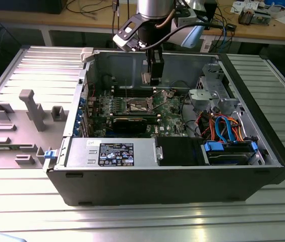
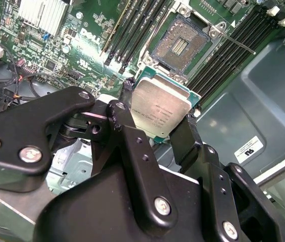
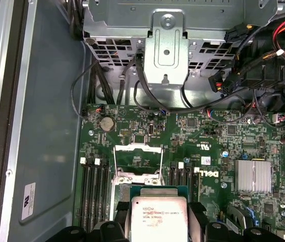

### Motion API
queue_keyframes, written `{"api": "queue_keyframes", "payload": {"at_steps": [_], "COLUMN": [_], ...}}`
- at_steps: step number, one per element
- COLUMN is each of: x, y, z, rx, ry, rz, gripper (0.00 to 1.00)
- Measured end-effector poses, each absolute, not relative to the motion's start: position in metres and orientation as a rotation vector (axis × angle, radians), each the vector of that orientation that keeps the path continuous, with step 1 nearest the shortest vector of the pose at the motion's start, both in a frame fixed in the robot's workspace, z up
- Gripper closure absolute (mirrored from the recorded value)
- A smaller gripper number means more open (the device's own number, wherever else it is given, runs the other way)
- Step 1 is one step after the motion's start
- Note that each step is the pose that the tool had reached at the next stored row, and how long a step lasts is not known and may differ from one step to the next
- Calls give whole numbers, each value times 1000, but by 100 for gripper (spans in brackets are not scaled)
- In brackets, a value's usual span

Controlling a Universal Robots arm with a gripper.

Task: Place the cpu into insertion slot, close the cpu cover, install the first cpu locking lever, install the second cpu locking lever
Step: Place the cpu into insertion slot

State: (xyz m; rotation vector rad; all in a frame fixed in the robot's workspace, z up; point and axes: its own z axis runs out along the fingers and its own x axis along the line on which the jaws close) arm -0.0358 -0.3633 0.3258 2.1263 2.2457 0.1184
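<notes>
My gripper (image 2: 158,113) is shut on the cpu (image 2: 160,106), a flat square chip with a dull silver top, pinched at two opposite edges by black fingers (image 2: 186,137). The chip hangs above the green board, close to the insertion slot (image 2: 182,43), whose dark pin field lies bare inside a silvery rim. In the first wrist view the cpu (image 3: 158,217) sits just short of the cpu cover (image 3: 137,161), a thin metal frame standing raised and open. A thin locking lever (image 2: 239,43) sticks out beside the slot. In the exterior view the gripper (image 1: 152,78) hovers inside the open case above the slot (image 1: 142,104).
Black memory slots (image 2: 132,30) flank the slot on both sides. A finned heatsink (image 3: 253,176), a metal drive cage (image 3: 167,45) with loose cables (image 1: 223,126), a long black expansion card (image 1: 129,123) and the power supply (image 1: 114,151) surround the board. Grey fixtures (image 1: 31,108) stand outside the case at the exterior view's left.
</notes>
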Motion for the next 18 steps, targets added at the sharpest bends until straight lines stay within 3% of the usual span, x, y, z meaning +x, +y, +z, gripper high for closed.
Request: {"api": "queue_keyframes", "payload": {"at_steps": [18], "x": [-36], "y": [-364], "z": [319], "rx": [2127], "ry": [2246], "rz": [119], "gripper": [45]}}
